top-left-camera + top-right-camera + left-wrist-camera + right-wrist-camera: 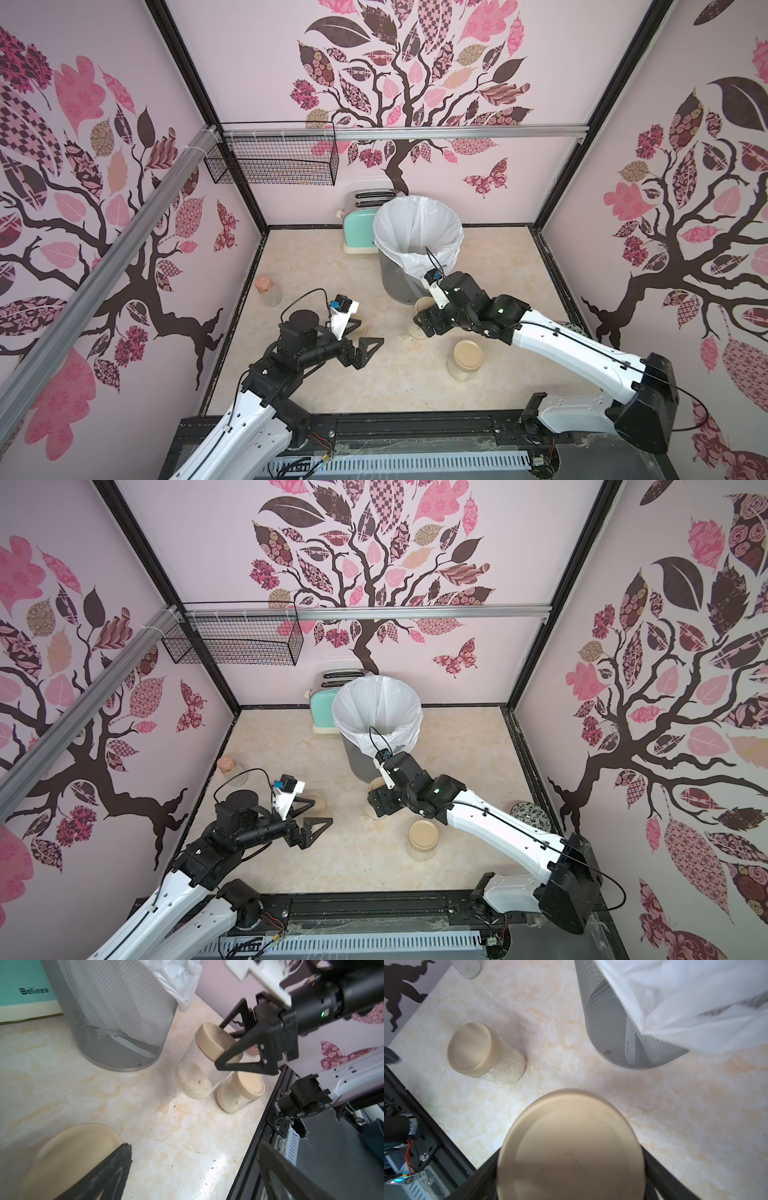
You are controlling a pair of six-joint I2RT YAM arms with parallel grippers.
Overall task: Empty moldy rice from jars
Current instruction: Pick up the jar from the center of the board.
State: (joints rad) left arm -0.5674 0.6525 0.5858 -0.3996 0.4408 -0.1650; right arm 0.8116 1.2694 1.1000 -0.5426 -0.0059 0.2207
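Of three clear glass jars with beige lids, two stand on the marble table and one is held above it, each holding moldy rice (193,1080) at the bottom. My right gripper (422,322) (571,1167) is lifting the middle jar (194,1076) near the bin, its fingers (239,1059) pressed against either side of the lid (571,1142). The front jar (466,358) (423,837) stands free. My left gripper (370,331) (193,1167) is open and holds nothing. The left jar (362,326) (477,1051) sits just outside one of its fingers (104,1174).
A grey mesh bin (417,241) with a white liner stands behind the middle jar, with a mint toaster (357,226) behind it. A cork-topped bottle (268,289) is by the left wall. A patterned ceramic jar (530,814) sits at the right. The black rail (415,424) borders the front.
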